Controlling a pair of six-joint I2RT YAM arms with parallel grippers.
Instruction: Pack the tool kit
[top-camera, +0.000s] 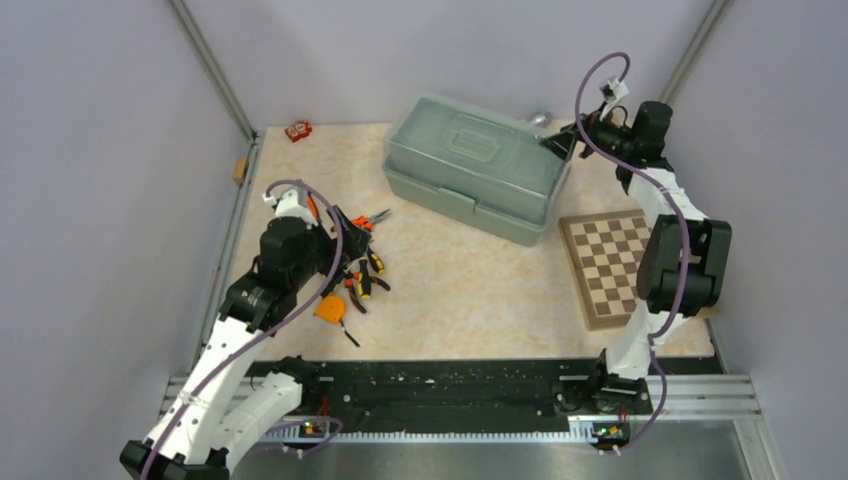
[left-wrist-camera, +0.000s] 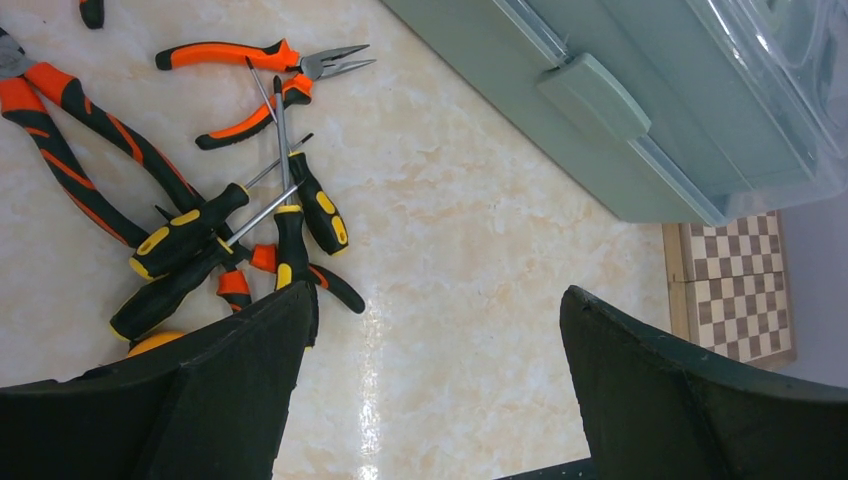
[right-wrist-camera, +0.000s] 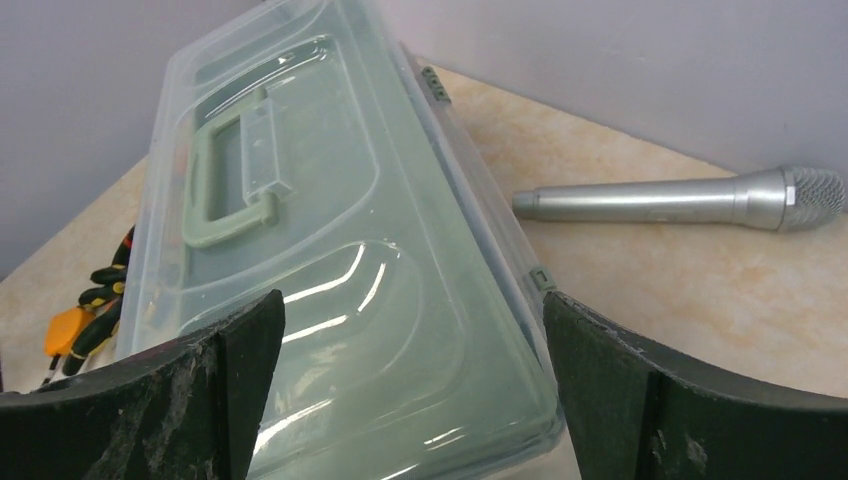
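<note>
Left end effector (left-wrist-camera: 435, 310), wide open and empty, hangs above orange-handled pliers (left-wrist-camera: 288, 68); right end effector (right-wrist-camera: 415, 310), likewise, over closed sage-green plastic toolbox (right-wrist-camera: 330, 250).

Site was a robotics lab cell: grey panel walls (top-camera: 90, 200), aluminium posts (top-camera: 213, 68), marbled desk (top-camera: 460, 290), left arm (top-camera: 245, 300) and right arm (top-camera: 680, 265) bolted to a rail (top-camera: 450, 385).

Toolbox (top-camera: 480, 170), tools (top-camera: 355, 272), chessboard (top-camera: 610, 265) on table (top-camera: 460, 300)

White-and-black arms (top-camera: 215, 372), purple cables (top-camera: 684, 250)
</note>
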